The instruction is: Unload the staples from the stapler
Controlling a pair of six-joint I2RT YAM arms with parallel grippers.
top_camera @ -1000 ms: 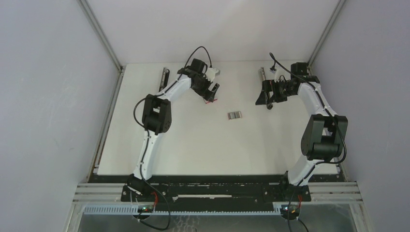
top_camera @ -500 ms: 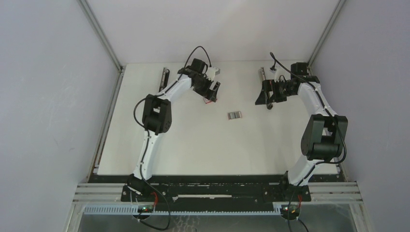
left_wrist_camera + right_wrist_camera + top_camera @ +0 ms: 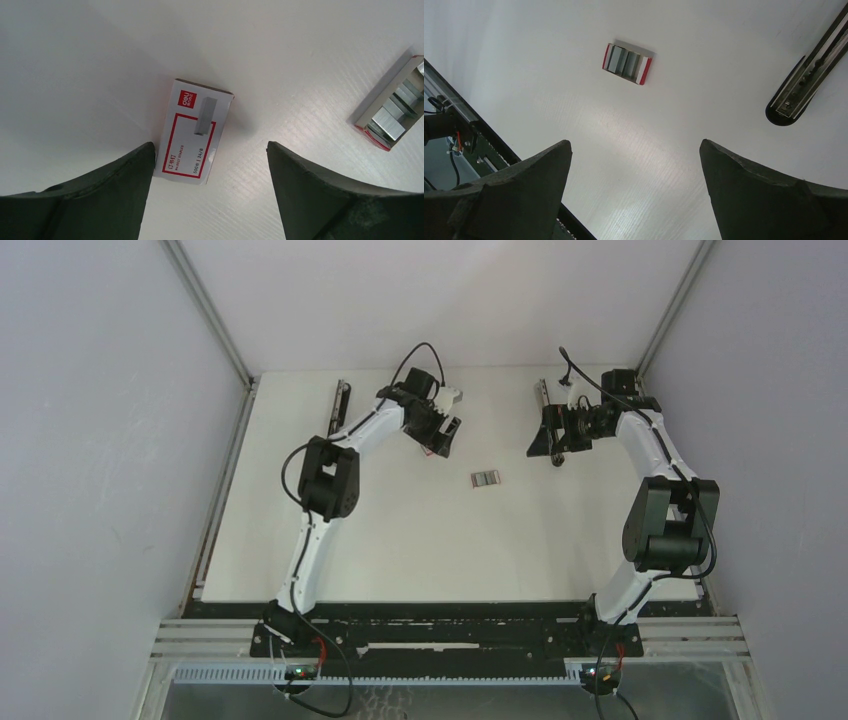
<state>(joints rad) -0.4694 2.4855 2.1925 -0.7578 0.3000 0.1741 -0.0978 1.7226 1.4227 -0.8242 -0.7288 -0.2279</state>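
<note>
The staples (image 3: pixel 396 109) are grey metal strips lying in a small red-edged open tray (image 3: pixel 485 478), also seen from the right wrist (image 3: pixel 626 61). A black stapler (image 3: pixel 806 85) lies open at the back right (image 3: pixel 543 396). My left gripper (image 3: pixel 210 150) is open above a red-and-white staple box (image 3: pixel 195 132). Its left finger (image 3: pixel 125 175) is at the box's edge, its right finger well clear. My right gripper (image 3: pixel 636 145) is open over bare table, holding nothing, to the right of the tray (image 3: pixel 553 440).
A second long black stapler part (image 3: pixel 340 403) lies at the back left near the wall. The white table (image 3: pixel 420 540) is bounded by metal frame rails at left and right. The arm bases stand at the near edge.
The left gripper has shifted slightly right and toward the front over the red-and-white box, and its jaws have narrowed a little. The right arm has not moved.
</note>
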